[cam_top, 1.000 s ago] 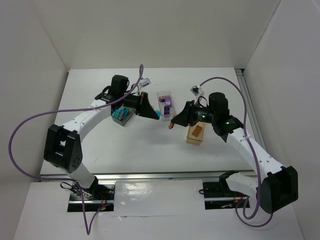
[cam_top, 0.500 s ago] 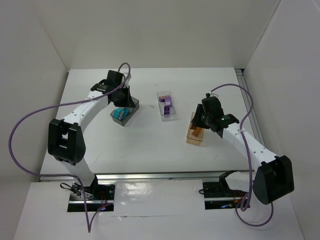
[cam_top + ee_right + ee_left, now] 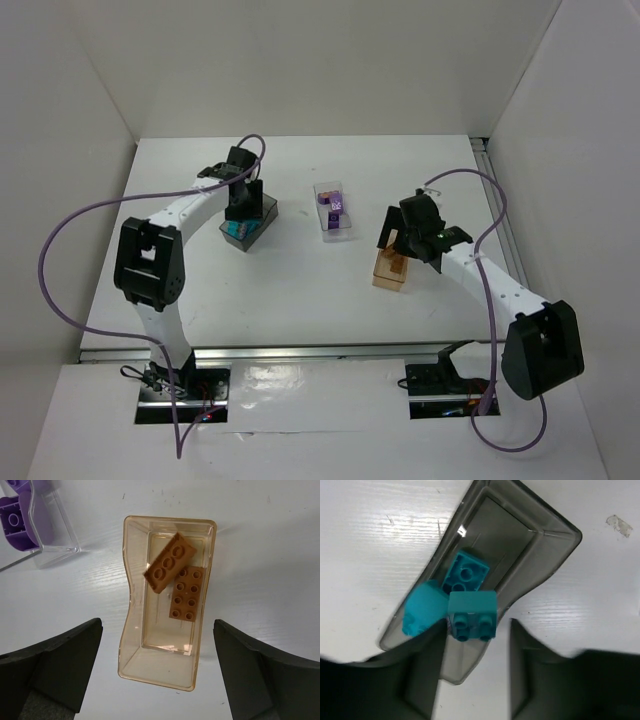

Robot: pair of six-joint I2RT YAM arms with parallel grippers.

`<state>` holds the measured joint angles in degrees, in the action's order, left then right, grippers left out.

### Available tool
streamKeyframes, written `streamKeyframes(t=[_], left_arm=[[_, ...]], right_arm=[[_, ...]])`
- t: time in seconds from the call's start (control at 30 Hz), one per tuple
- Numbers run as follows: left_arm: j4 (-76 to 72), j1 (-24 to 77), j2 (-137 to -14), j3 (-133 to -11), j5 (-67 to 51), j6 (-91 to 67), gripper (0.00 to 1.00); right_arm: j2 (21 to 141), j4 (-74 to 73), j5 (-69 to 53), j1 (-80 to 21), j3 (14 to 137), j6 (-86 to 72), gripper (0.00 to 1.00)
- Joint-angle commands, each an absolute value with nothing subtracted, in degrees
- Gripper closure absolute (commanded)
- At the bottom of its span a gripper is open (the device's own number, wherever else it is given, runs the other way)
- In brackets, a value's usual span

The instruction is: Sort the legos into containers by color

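Looking down at the left gripper (image 3: 477,630), I see its jaws partly apart and nothing clamped. A teal brick (image 3: 472,614) sits just beyond the fingertips, in the near end of the grey bin (image 3: 540,535), beside two more teal bricks (image 3: 466,573). I cannot tell if it lies flat or leans on a neighbour. If it leans, it may roll over the low wall. The left finger (image 3: 422,680) seems to cover the bin's near rim, so a careless lift could hook this light bin and drag or tip it.

The right gripper (image 3: 157,625) is opened very wide and holds nothing. It hangs over the amber bin (image 3: 131,630), where two orange bricks (image 3: 186,596) lie, one tilted across the other. A descent here could knock a finger on the rim and push the bin toward the clear bin (image 3: 55,545) nearby with the purple bricks (image 3: 15,517).

I notice no loose brick on the table (image 3: 300,290), so I judge the sorting nearly complete.

The table is white, with a faint wood grain and a few small marks. Plain white walls (image 3: 300,60) close it on three sides. Purple cables (image 3: 60,260) loop from both arms, and one could snag on a wide swing.
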<state>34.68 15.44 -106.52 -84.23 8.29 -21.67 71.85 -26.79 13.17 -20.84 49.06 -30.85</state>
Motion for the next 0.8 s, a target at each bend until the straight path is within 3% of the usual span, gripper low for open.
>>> streamKeyframes(t=[0.0,0.07,0.13,0.5,0.77], left_arm=[[35.68,15.38,-108.54,-87.27,10.46,-23.55,0.36],[35.68,15.38,-108.54,-87.97,10.46,-23.55,0.20],[36.38,15.38,-108.54,-88.59,10.46,-23.55,0.17],[37.27,17.05,-93.44,-89.74,6.95,-24.26,0.17],[34.37,17.05,-83.77,-86.67,5.81,-23.64,0.17]], right_arm=[[70.23,-28.21,16.61,-20.92,51.33,-31.20,0.01],[68.39,-28.74,17.22,-20.92,52.47,-31.20,0.01],[67.16,-29.52,17.84,-20.92,53.17,-31.20,0.01],[67.15,-35.24,30.40,-20.92,53.79,-34.45,0.01],[66.01,-35.95,32.25,-20.92,52.65,-33.66,0.01]])
